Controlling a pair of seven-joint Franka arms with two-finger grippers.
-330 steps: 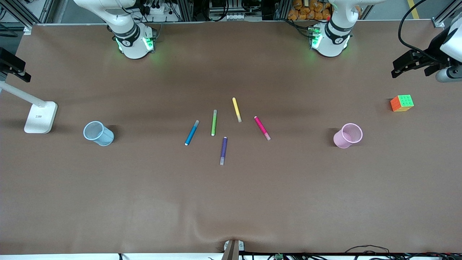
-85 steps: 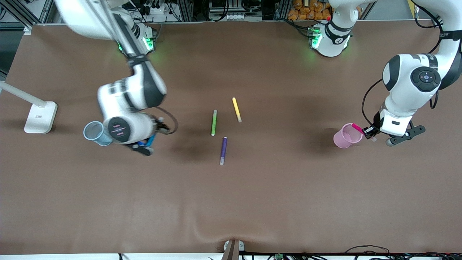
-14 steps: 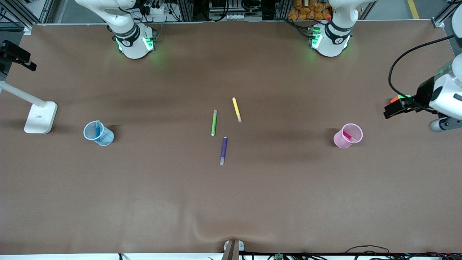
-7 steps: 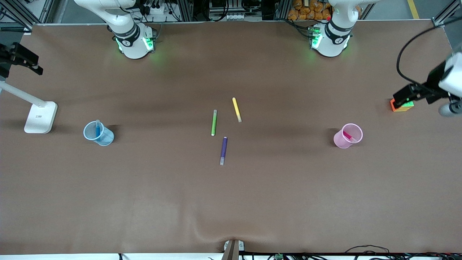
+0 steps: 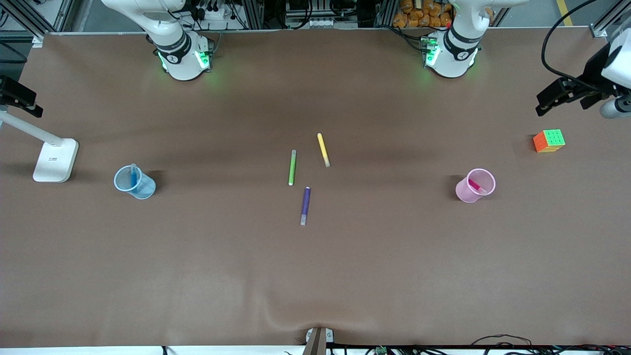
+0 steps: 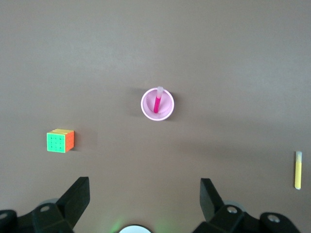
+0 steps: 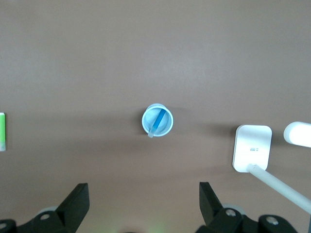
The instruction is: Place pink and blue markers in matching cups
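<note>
The pale blue cup [image 5: 140, 186] stands toward the right arm's end of the table with the blue marker [image 5: 133, 176] upright in it. They also show in the right wrist view, the cup [image 7: 165, 127] and the marker [image 7: 157, 121]. The pale pink cup [image 5: 468, 192] stands toward the left arm's end with the pink marker [image 5: 474, 185] inside, also in the left wrist view [image 6: 157, 103]. My left gripper [image 5: 564, 98] [image 6: 144, 183] is open, empty, high over the table's edge. My right gripper [image 5: 19, 96] [image 7: 143, 187] is open, empty, high over the lamp's end.
Green [image 5: 292, 167], yellow [image 5: 323, 149] and dark purple [image 5: 305, 205] markers lie in the table's middle. A colour cube [image 5: 548, 141] sits under the left gripper's end, farther from the front camera than the pink cup. A white lamp base [image 5: 55, 159] stands beside the blue cup.
My left gripper has moved off the cube toward the robots' side, and the cube now shows whole. My right gripper has shifted a little at the table's edge. Cups and markers have not moved.
</note>
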